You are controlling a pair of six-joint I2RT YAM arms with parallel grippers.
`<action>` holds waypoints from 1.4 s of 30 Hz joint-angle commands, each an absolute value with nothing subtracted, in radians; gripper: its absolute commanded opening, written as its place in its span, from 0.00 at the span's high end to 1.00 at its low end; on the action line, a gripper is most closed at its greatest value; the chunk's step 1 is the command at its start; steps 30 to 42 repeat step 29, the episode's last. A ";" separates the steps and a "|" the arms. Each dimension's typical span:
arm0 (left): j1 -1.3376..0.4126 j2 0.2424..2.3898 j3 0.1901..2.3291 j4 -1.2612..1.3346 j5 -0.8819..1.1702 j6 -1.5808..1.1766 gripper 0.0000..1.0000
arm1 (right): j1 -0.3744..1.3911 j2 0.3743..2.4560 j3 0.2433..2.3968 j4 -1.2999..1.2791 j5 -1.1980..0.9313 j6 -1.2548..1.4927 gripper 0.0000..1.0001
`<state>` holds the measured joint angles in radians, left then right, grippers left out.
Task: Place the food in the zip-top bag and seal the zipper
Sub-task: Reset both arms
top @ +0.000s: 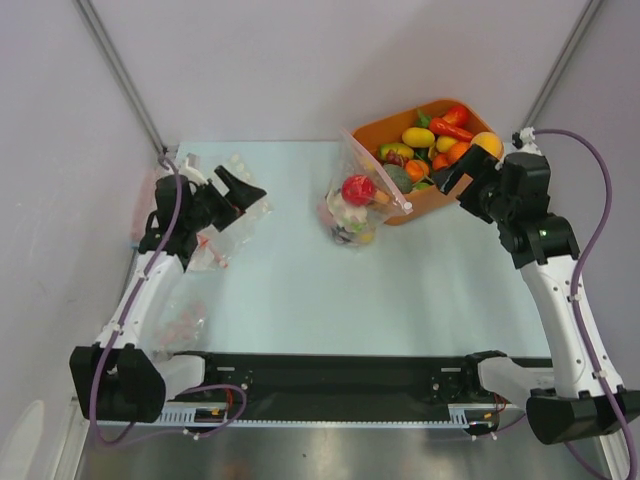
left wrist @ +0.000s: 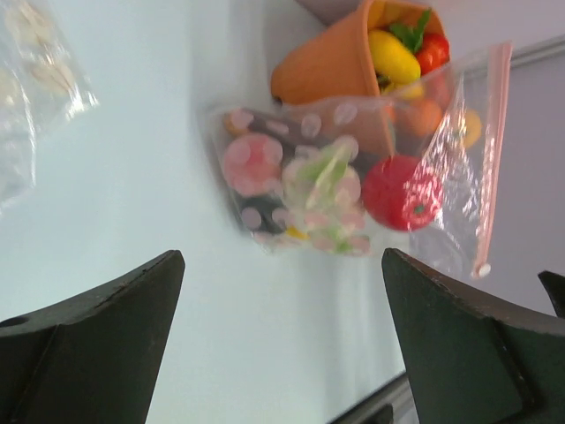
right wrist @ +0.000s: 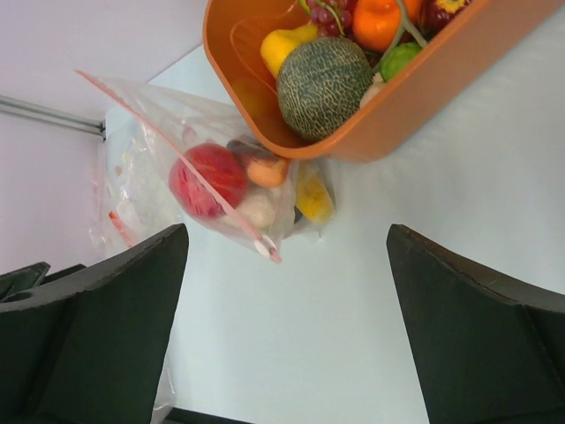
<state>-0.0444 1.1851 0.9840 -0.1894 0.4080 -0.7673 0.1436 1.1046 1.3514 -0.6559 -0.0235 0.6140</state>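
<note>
The zip-top bag (top: pixel 350 212) stands in the middle of the table and leans on the orange tub (top: pixel 400 214). It holds several toy foods, among them a red tomato (top: pixel 358 189). Its pale-pink zipper (top: pixel 380 172) runs slanted along the top. More food fills the tub, including a yellow fruit (top: pixel 418 136). My left gripper (top: pixel 245 190) is open and empty, well left of the bag. My right gripper (top: pixel 450 178) is open and empty, over the tub's right side. The left wrist view shows the bag (left wrist: pixel 300 185), the tomato (left wrist: pixel 402 193) and the zipper (left wrist: pixel 492 150). The right wrist view shows the bag (right wrist: pixel 212 185), the zipper (right wrist: pixel 177 146) and a green melon (right wrist: pixel 324 75).
Spare clear plastic bags lie at the table's left, one at the back (top: pixel 238 165) and one near the front (top: pixel 180 325). Grey walls and two slanted frame poles (top: pixel 125 75) close in the back.
</note>
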 commanded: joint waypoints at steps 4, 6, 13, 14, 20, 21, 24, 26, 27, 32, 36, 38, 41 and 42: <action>-0.063 1.059 0.896 -0.210 0.505 -0.730 0.00 | 0.140 0.973 1.188 -0.624 -0.052 0.640 0.00; -0.063 1.037 0.902 -0.264 0.502 -0.675 0.00 | 0.140 0.942 1.131 -0.601 -0.066 0.647 0.00; -0.080 0.977 0.832 -0.281 0.505 -0.646 0.00 | 0.140 0.903 1.075 -0.574 -0.087 0.626 0.00; -0.080 0.974 0.822 -0.273 0.520 -0.644 0.00 | 0.140 0.902 1.074 -0.574 -0.087 0.615 0.00; -0.080 0.937 0.778 -0.230 0.508 -0.664 0.00 | 0.140 0.939 1.091 -0.571 -0.101 0.555 0.00; -0.080 0.936 0.769 -0.224 0.503 -0.681 0.00 | 0.138 0.946 1.092 -0.571 -0.106 0.545 0.00; -0.084 0.931 0.762 -0.221 0.503 -0.710 0.00 | 0.140 0.972 1.117 -0.578 -0.126 0.537 0.00; -0.089 0.927 0.761 -0.221 0.492 -0.713 0.00 | 0.140 0.980 1.115 -0.569 -0.140 0.540 0.00; -0.089 0.920 0.758 -0.222 0.489 -0.715 0.00 | 0.138 0.985 1.111 -0.568 -0.146 0.540 0.00; -0.092 0.916 0.755 -0.219 0.476 -0.715 0.00 | 0.144 0.985 1.111 -0.561 -0.138 0.541 0.00; -0.092 0.916 0.755 -0.219 0.476 -0.715 0.00 | 0.144 0.985 1.111 -0.561 -0.138 0.541 0.00; -0.092 0.916 0.755 -0.219 0.476 -0.715 0.00 | 0.144 0.985 1.111 -0.561 -0.138 0.541 0.00; -0.092 0.916 0.755 -0.219 0.476 -0.715 0.00 | 0.144 0.985 1.111 -0.561 -0.138 0.541 0.00; -0.092 0.916 0.755 -0.219 0.476 -0.715 0.00 | 0.144 0.985 1.111 -0.561 -0.138 0.541 0.00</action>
